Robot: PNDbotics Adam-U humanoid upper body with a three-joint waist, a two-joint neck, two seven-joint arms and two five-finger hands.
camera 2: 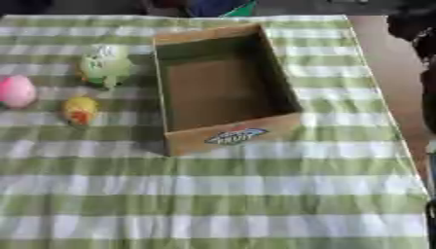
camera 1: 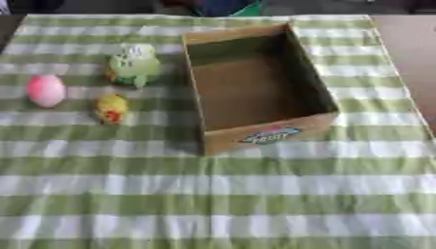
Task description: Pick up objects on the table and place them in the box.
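Note:
An open cardboard box (camera 1: 268,133) with a printed label on its front wall stands in the middle of the table, and nothing shows inside it. To its left lie three small things: a green and white toy (camera 1: 135,65) closest to the box, a pink egg-shaped thing (camera 1: 46,90) at the far left, and a small yellow toy with a red spot (camera 1: 112,108) in front of them. A black shape, my right hand or arm (camera 2: 415,28), shows only at the upper right edge of the right eye view, well away from the objects. My left hand is out of sight.
A green and white checked cloth (camera 1: 221,194) covers the table. Bare brown tabletop (camera 2: 388,73) shows along its right side. Dark and blue shapes (camera 1: 226,7) lie beyond the far edge.

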